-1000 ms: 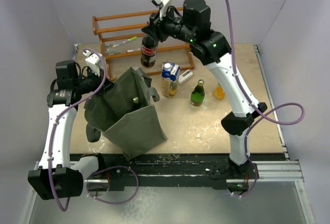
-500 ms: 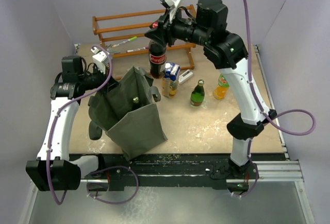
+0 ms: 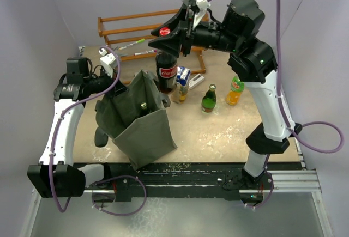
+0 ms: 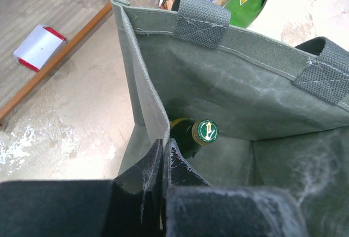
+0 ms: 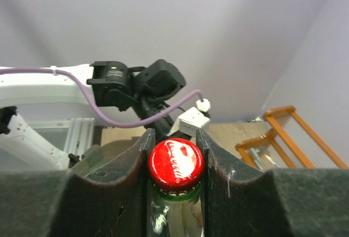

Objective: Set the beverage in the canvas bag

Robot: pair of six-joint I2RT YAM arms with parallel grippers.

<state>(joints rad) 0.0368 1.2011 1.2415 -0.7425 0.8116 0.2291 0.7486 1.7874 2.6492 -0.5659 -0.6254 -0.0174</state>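
We show the right gripper (image 5: 175, 144) clamped on the cap end of the cola bottle (image 3: 166, 72). The bottle is upright, just beside the far rim of the bag (image 3: 140, 125). The left gripper (image 4: 163, 158) pinches the bag's side wall.

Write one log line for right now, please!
right gripper: shut on cola bottle cap | left gripper: shut on canvas bag rim | in bag: green-capped bottle

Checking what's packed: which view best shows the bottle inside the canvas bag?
The left wrist view: it looks down into the canvas bag, showing the bottle with its green cap and dark shoulder. The top external view shows only its tiny cap in the opening. The right wrist view misses it.
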